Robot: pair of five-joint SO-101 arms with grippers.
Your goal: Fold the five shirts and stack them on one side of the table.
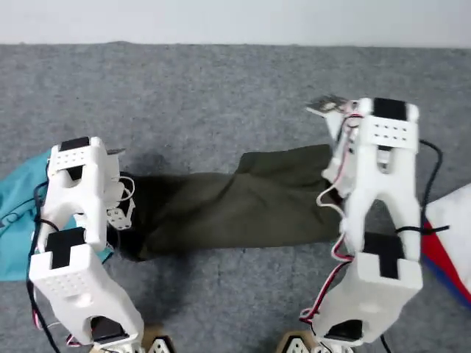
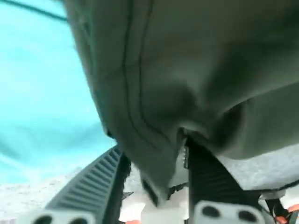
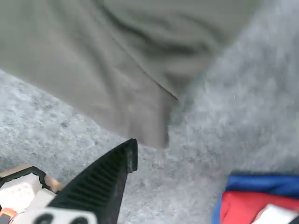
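An olive green shirt (image 1: 235,202) lies stretched out across the grey table (image 1: 221,88) between my two arms. My left gripper (image 1: 121,215) is at the shirt's left end, opening around a bunched fold of the olive fabric (image 2: 187,70), which hangs down between its fingers (image 2: 205,172). My right gripper (image 1: 333,180) hovers over the shirt's right end and is open. One black ribbed finger (image 3: 110,170) sits just short of the shirt's loose corner (image 3: 152,130), which rests flat on the table.
A teal shirt (image 1: 22,191) lies crumpled at the left edge, partly under the left arm, and it shows behind the olive fabric as teal shirt (image 2: 42,93). A red, white and blue shirt (image 1: 452,228) lies at the right edge, near my right arm.
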